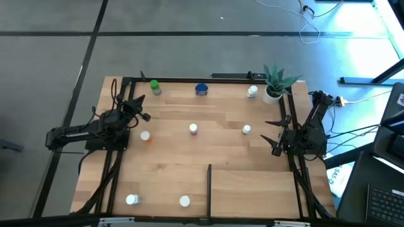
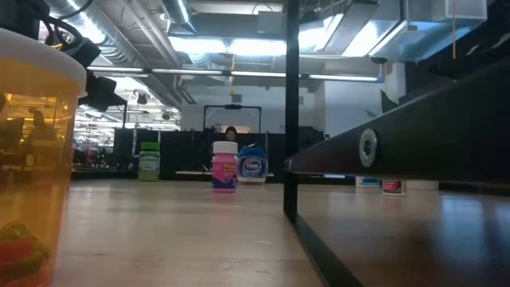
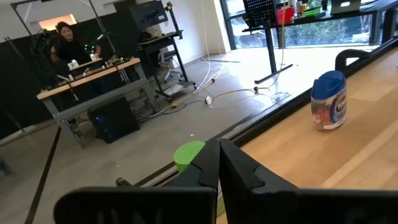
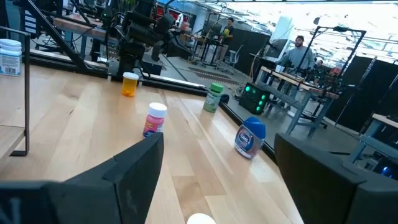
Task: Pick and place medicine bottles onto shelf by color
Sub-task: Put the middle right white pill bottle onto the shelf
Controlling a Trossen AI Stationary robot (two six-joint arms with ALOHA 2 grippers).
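Several small medicine bottles stand upright on the light wood table. Along the far edge are a green one [image 1: 154,86], a blue one [image 1: 201,89] and a white one [image 1: 252,92]. Mid-table stand an orange one [image 1: 146,136], a pink one [image 1: 193,129] and a white one [image 1: 246,130]. Two white-capped ones [image 1: 131,200] [image 1: 184,201] stand near the front edge. The shelf [image 1: 252,189] is the front right patch beside a black divider bar [image 1: 209,183]. My left gripper [image 1: 142,115] is shut at the left edge, my right gripper [image 1: 272,135] open at the right edge; both are empty.
A potted green plant [image 1: 274,82] stands at the far right corner, close to the white bottle. Black frame rails [image 1: 189,79] run around the table. In the low view the orange bottle [image 2: 32,159] stands very near the camera. People sit at desks in the room beyond.
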